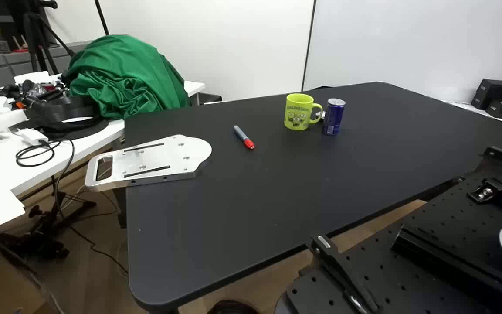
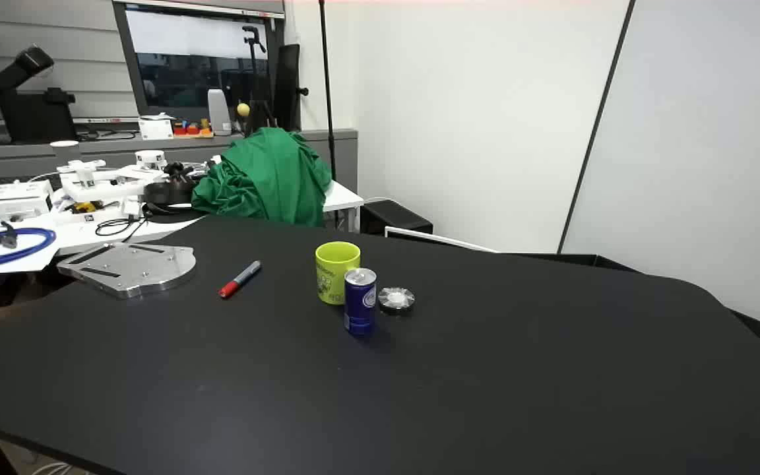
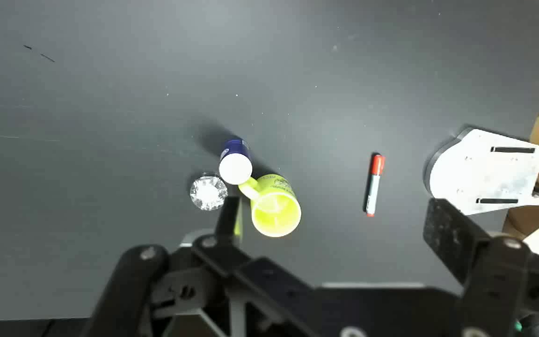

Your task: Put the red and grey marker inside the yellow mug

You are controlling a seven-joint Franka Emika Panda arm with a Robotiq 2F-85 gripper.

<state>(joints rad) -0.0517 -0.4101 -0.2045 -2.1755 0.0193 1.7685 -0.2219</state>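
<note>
1. The marker (image 1: 244, 137) lies flat on the table (image 1: 277, 196), between the metal plate (image 1: 159, 157) on the left and the mug (image 1: 296, 114) on the right, apart from both.
2. Its long axis slants across the table in both exterior views; the red cap points to the near side, the grey end to the far side.
3. The claw (image 3: 335, 220) is in the wrist view, its dark fingers spread wide apart.
4. The mug is an upright yellow-green cylinder, smooth, with a dark print; its handle faces the can (image 1: 333, 117).
5. The can is a slim, upright blue cylinder with a silver top, just beside the handle.
6. The metal plate is flat and slotted, rounded at the right end.
7. A shiny round disc (image 2: 396, 299) lies right of the can in an exterior view.
</note>
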